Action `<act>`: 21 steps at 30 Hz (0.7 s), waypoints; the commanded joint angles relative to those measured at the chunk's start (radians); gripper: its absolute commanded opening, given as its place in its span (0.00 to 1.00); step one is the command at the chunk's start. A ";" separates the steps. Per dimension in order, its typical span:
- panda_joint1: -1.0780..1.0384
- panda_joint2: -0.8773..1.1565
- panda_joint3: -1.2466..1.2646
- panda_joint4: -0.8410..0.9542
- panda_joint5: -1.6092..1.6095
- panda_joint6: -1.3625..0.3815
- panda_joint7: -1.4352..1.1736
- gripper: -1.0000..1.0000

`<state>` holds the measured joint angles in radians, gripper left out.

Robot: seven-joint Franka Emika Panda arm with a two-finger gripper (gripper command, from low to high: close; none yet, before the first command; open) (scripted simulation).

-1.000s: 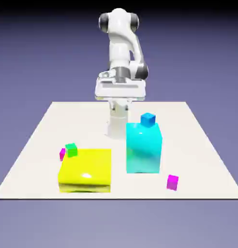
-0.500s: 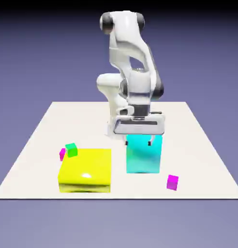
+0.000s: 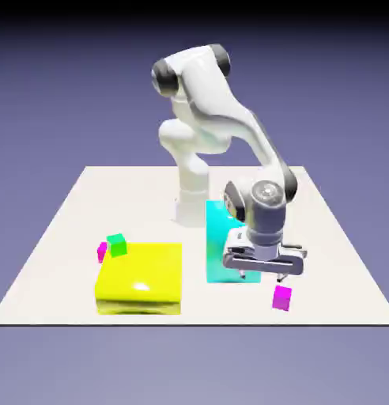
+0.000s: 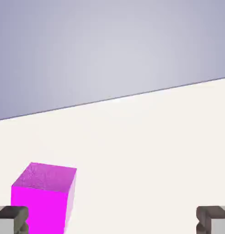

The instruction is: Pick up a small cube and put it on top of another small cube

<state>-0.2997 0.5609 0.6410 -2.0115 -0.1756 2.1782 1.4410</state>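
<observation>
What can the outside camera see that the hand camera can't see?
Only the exterior view shows the white arm, the yellow block, the cyan block, the green cube and the second magenta cube beside it. Only the hand view shows the grey fingertips close up, spread wide apart. Both show the table and the magenta cube near the gripper.

A computer-rendered test scene is showing here, not a real room. A flat, off-white surface (image 3: 63,237) is floating before a plain blue-violet backdrop with no walls or furniture. A smooth white robot arm (image 3: 221,111) is standing on it, and glossy, evenly coloured blocks, yellow (image 3: 140,277) and cyan (image 3: 220,245), are sitting there like toy props.
</observation>
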 commanded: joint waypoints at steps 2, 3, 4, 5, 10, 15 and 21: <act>-0.020 0.073 0.041 0.051 -0.011 -0.055 0.045 0.50; -0.030 0.109 0.062 0.077 -0.017 -0.083 0.067 0.50; -0.040 0.145 0.082 0.102 -0.023 -0.110 0.090 0.50; -0.050 0.181 0.103 0.128 -0.028 -0.138 0.112 0.50; -0.081 0.294 0.167 0.207 -0.046 -0.223 0.182 0.50; -0.043 0.370 0.114 0.145 -0.092 -0.085 0.198 0.00; -0.053 0.249 0.109 0.194 0.020 -0.244 0.161 0.00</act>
<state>-0.3532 0.8097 0.7499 -1.8171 -0.1537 1.9349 1.6016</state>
